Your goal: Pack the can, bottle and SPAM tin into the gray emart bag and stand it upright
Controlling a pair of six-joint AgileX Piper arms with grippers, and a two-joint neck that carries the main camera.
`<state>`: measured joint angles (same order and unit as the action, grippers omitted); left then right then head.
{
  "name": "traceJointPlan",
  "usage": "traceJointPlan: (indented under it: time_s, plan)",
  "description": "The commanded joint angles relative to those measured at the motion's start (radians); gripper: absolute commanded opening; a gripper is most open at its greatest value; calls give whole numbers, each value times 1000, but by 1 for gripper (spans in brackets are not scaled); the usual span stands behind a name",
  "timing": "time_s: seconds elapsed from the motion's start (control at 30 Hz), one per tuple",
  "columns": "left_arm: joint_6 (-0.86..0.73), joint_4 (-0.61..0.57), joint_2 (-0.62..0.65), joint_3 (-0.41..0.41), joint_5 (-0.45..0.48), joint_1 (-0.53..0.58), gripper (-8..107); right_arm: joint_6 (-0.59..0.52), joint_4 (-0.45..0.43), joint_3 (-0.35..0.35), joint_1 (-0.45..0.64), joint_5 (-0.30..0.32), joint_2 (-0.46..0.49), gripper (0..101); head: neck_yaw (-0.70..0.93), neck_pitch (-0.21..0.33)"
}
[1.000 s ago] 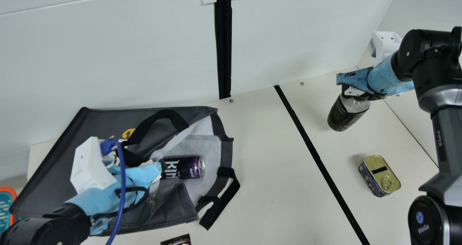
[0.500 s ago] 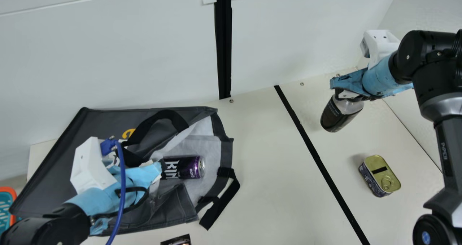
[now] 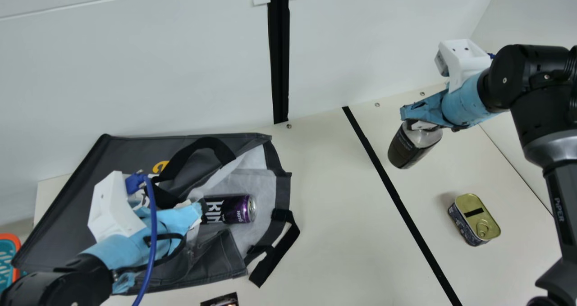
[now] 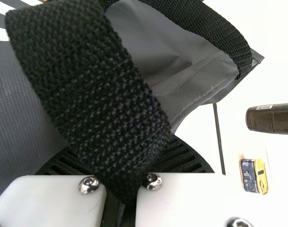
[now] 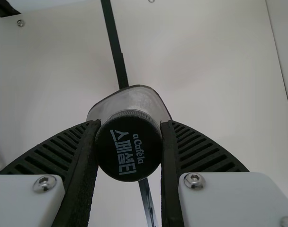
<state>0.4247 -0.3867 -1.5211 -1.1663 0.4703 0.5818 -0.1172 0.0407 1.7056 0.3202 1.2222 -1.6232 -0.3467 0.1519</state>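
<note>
The gray bag (image 3: 130,153) lies flat on the left, its mouth facing right, with the purple can (image 3: 230,208) lying inside the opening. Over the bag, my left gripper (image 3: 198,211) is at the left end of the can; in the left wrist view the left gripper (image 4: 122,189) is shut on the black bag handle (image 4: 96,94). My right gripper (image 3: 414,121) holds the dark bottle (image 3: 410,146) tilted above the table, and in the right wrist view the right gripper (image 5: 129,146) is shut on its black cap (image 5: 129,145). The SPAM tin (image 3: 475,218) sits on the right.
A black tape line (image 3: 396,198) crosses the cream table (image 3: 333,234) between bag and tin. A white wall (image 3: 180,71) rises behind. An orange-and-teal object (image 3: 9,256) is at the far left, and a dark printed item (image 3: 221,300) lies at the near edge.
The right arm has carried the bottle leftward and slightly toward the near side, closer to the tape line. The left arm, bag, can and tin have kept still.
</note>
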Motion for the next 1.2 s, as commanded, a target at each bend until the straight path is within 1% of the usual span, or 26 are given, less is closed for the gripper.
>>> traceJointPlan:
  time_s: [0.0, 0.6, 1.17]
  plan:
    - [0, 0, 0, 0, 0, 0, -8, -2, 3, -6, -9, -2, 6, 0, -2, 23]
    - [0, 0, 0, 0, 0, 0, -8, -36, 29, -78, -115, -2, 69, 0, -2, 23]
    - [0, 0, 0, 0, 0, 0, -8, -135, 81, -170, -214, -2, 139, 0, -2, 23]
